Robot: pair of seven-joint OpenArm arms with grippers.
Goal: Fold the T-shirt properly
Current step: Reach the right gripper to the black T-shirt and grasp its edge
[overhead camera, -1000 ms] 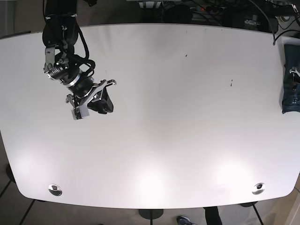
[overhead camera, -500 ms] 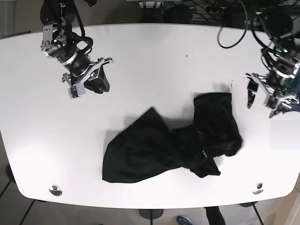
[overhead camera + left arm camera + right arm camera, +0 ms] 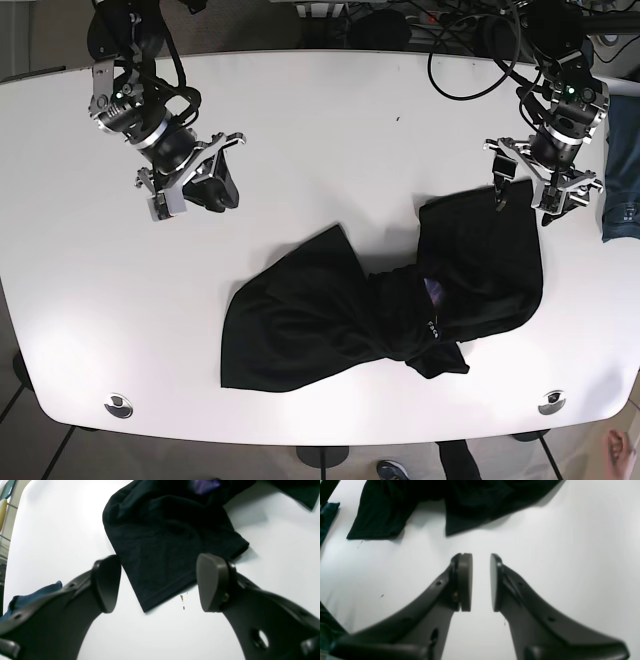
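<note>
A black T-shirt point(image 3: 330, 320) lies crumpled on the white table point(image 3: 350, 130), bunched in the middle with a purple neck label showing. My left gripper point(image 3: 525, 190) hovers open over its upper right corner. In the left wrist view the gripper point(image 3: 160, 582) has its fingers wide apart, and the T-shirt's hemmed edge point(image 3: 170, 542) lies below and between them. My right gripper point(image 3: 200, 180) stays far off at the table's left. In the right wrist view the gripper point(image 3: 481, 582) is open only a narrow gap, with nothing in it and the T-shirt point(image 3: 470, 500) well ahead.
A blue garment point(image 3: 620, 170) hangs at the table's right edge, also seen as blue cloth point(image 3: 32, 595) beside the left finger. Small dark marks point(image 3: 182, 600) dot the tabletop near the hem. Cables and equipment crowd the far edge.
One second ago the table was bare; then the T-shirt appeared. My left arm came into view and moved left over the shirt's upper right corner. My right gripper shifted slightly.
</note>
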